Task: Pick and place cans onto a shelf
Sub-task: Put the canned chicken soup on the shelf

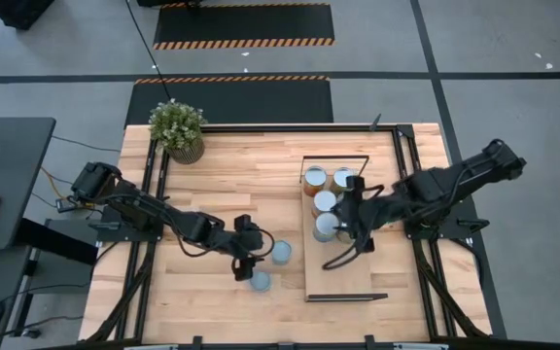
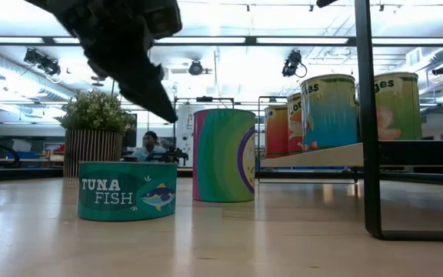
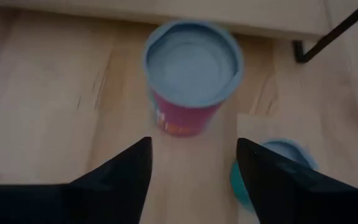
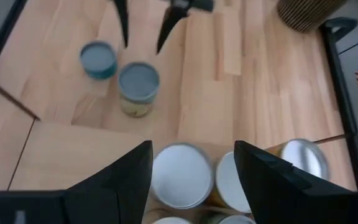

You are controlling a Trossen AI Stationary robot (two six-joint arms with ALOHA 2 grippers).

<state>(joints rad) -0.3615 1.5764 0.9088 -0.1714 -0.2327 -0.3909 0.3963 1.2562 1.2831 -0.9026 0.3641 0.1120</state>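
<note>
The worktop (image 1: 212,175) carried the shelf (image 1: 343,277), where six cans (image 1: 326,201) already stood. Two cans (image 1: 281,252) remained on the worktop. The left pincer (image 1: 245,262) hung spread and empty beside them; the right pincer (image 1: 349,228), released, hovered over the shelved cans.

low teal flat tin can (image 2: 127,191) on wooden tabletop showing white lettering "tuna fish" beside small fish drawing. tall green-labelled can (image 2: 395,106) on light-wood shelf board showing partial dark letters "ges", start cut off by black frame post. neighbouring blue-green can (image 2: 329,111) carrying lettering near top, not legible.
</note>
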